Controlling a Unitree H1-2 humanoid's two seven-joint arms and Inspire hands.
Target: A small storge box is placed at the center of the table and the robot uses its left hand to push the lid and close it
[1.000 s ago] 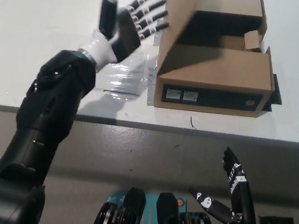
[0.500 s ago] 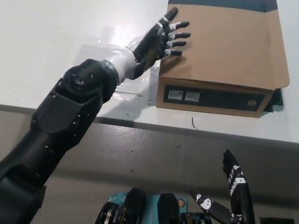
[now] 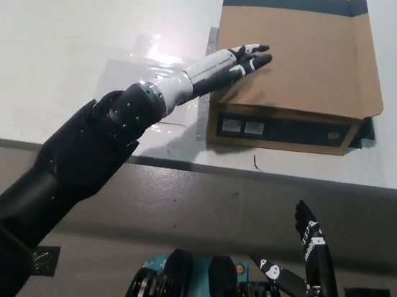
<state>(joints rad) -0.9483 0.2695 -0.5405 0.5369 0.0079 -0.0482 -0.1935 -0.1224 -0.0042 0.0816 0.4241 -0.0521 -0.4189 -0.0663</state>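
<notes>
A brown cardboard storage box is being carried by the white worktop, set toward the worktop's near edge and right of its middle. Its lid is lying flat over the top, with a dark strip along the far edge and a labelled dark front face turned toward the near edge. The left hand is being held on edge over the lid near the box's left edge, thumb side up, fingers stretched out and only slightly apart, nothing being gripped. A sheet of clear plastic film is lying on the worktop just beside the box's left side, under the left forearm. The right hand is being held below the worktop's near edge at the lower right, fingers spread apart and clasping nothing.
</notes>
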